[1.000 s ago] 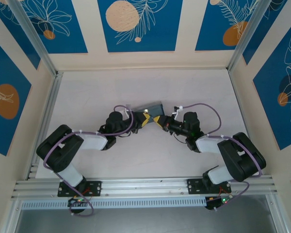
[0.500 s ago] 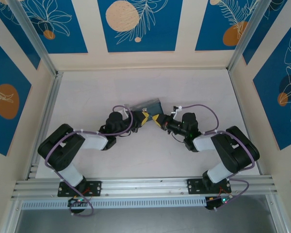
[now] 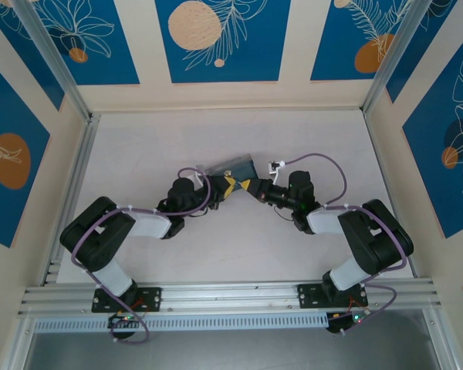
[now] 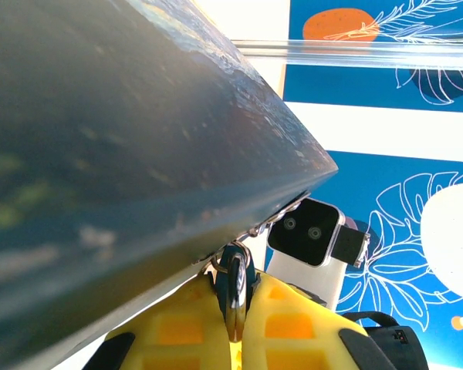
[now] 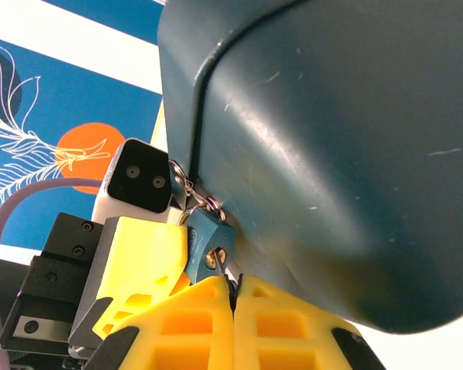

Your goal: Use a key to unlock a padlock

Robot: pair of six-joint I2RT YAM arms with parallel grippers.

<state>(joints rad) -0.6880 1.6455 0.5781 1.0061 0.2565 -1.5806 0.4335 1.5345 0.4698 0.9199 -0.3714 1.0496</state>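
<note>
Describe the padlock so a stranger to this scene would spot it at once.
Start at the large dark box in the middle of the table. Against its corner sits the padlock, clamped in the left gripper. It is tiny and bluish-teal, unlike the yellow fingers flanking it.

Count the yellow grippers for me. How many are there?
2. The left gripper and the right gripper face each other, tips close together, on the near side of the dark box.

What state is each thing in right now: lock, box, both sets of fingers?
Box: lid shut.
Padlock: hooked to the box, keyhole visible.
Left fingers: shut on the padlock.
Right fingers: shut, tips just below the padlock.
</note>
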